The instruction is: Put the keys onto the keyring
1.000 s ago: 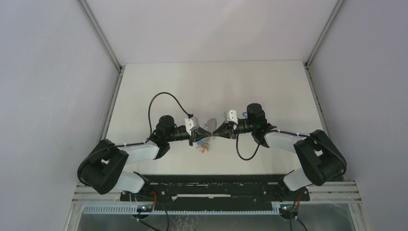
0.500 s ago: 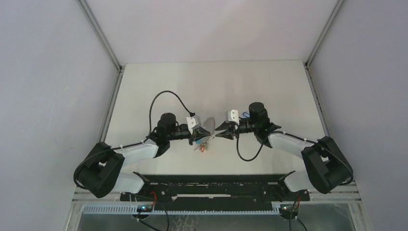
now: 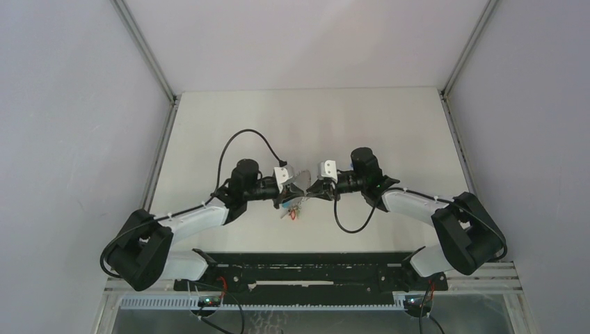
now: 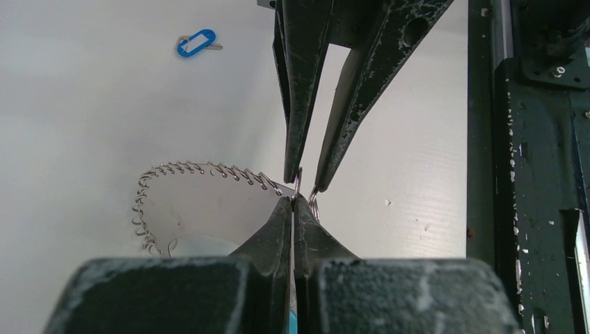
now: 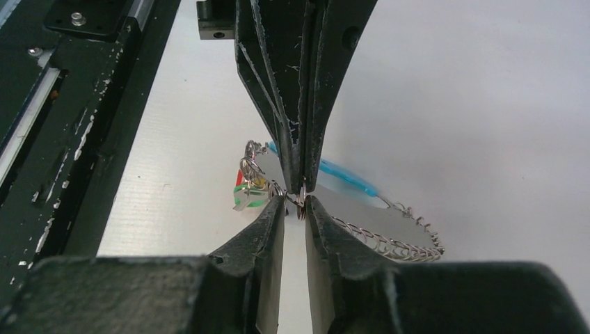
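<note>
Left pincer grips keyring; right pincer touching.

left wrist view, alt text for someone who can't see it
The left fingers, closed on the wire keyring, meet the right fingers tip to tip above a white table; the right pair stands slightly apart. A small blue-headed key lies alone on the table farther off.

White table lies beyond and to the left; head-on, left gripper and right gripper block each other, keyring between.
</note>
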Controlling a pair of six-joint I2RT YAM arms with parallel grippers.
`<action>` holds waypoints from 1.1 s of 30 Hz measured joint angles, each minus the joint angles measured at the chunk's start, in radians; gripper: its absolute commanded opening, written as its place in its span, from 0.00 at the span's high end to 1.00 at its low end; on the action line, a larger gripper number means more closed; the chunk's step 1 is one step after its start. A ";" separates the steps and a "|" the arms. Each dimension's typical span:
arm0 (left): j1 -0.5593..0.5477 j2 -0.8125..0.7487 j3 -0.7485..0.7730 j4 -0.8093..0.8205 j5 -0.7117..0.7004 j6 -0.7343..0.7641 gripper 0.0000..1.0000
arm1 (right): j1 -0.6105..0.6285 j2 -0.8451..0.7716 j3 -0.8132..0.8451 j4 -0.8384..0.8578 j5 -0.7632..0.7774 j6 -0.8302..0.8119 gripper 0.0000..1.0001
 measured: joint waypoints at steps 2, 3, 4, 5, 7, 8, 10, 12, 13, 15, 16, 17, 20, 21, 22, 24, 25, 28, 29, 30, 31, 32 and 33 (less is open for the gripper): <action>-0.006 -0.004 0.015 -0.035 -0.013 0.013 1.00 | 0.005 0.001 0.002 -0.003 0.010 -0.005 0.85; -0.010 -0.005 0.021 -0.050 -0.018 0.016 1.00 | 0.005 0.001 0.002 -0.006 0.013 -0.006 0.85; -0.012 -0.007 0.025 -0.062 -0.022 0.021 1.00 | 0.006 0.001 0.002 -0.008 0.015 -0.008 0.87; -0.014 -0.008 0.028 -0.074 -0.026 0.024 1.00 | 0.008 0.002 0.003 -0.012 0.019 -0.010 0.89; -0.020 -0.010 0.034 -0.095 -0.035 0.032 1.00 | 0.011 0.006 0.008 -0.019 0.027 -0.015 0.95; -0.022 -0.010 0.037 -0.103 -0.039 0.036 1.00 | 0.014 0.008 0.010 -0.022 0.029 -0.018 1.00; -0.025 -0.010 0.039 -0.117 -0.044 0.042 1.00 | 0.015 0.012 0.013 -0.026 0.035 -0.021 1.00; -0.026 -0.013 0.039 -0.125 -0.046 0.050 0.96 | 0.016 0.014 0.013 -0.029 0.035 -0.022 1.00; -0.027 -0.015 0.039 -0.129 -0.047 0.052 0.92 | 0.016 0.014 0.013 -0.029 0.035 -0.022 1.00; -0.028 -0.018 0.039 -0.132 -0.048 0.058 0.82 | 0.016 0.014 0.013 -0.030 0.034 -0.021 1.00; -0.028 -0.019 0.039 -0.131 -0.050 0.059 0.79 | 0.016 0.014 0.013 -0.029 0.034 -0.021 1.00; -0.028 -0.021 0.039 -0.129 -0.050 0.061 0.76 | 0.016 0.014 0.013 -0.030 0.034 -0.021 1.00; -0.028 -0.028 0.039 -0.114 -0.051 0.064 0.70 | 0.014 0.018 0.013 -0.025 0.030 -0.016 1.00; -0.028 -0.029 0.039 -0.109 -0.052 0.065 0.69 | 0.012 0.019 0.013 -0.019 0.027 -0.011 1.00; -0.027 -0.029 0.039 -0.106 -0.053 0.065 0.68 | 0.008 0.019 0.013 -0.012 0.024 -0.005 1.00; -0.026 -0.029 0.039 -0.100 -0.058 0.065 0.68 | 0.004 0.019 0.013 0.005 0.017 0.005 1.00; -0.025 -0.029 0.039 -0.097 -0.059 0.065 0.68 | 0.002 0.019 0.013 0.011 0.014 0.008 1.00; -0.018 -0.029 0.037 -0.085 -0.059 0.065 0.67 | -0.005 0.019 0.009 0.035 0.000 0.023 1.00; -0.015 -0.029 0.035 -0.080 -0.058 0.065 0.67 | -0.006 0.019 0.007 0.044 -0.004 0.027 1.00; -0.010 -0.029 0.035 -0.076 -0.057 0.065 0.68 | -0.009 0.019 0.003 0.058 -0.010 0.033 1.00; -0.006 -0.029 0.033 -0.069 -0.056 0.064 0.69 | -0.011 0.019 0.000 0.070 -0.015 0.039 1.00; -0.002 -0.030 0.031 -0.059 -0.049 0.064 0.69 | -0.012 0.019 -0.003 0.076 -0.019 0.044 1.00; 0.001 -0.030 0.027 -0.051 -0.044 0.064 0.70 | -0.013 0.019 -0.006 0.087 -0.024 0.048 1.00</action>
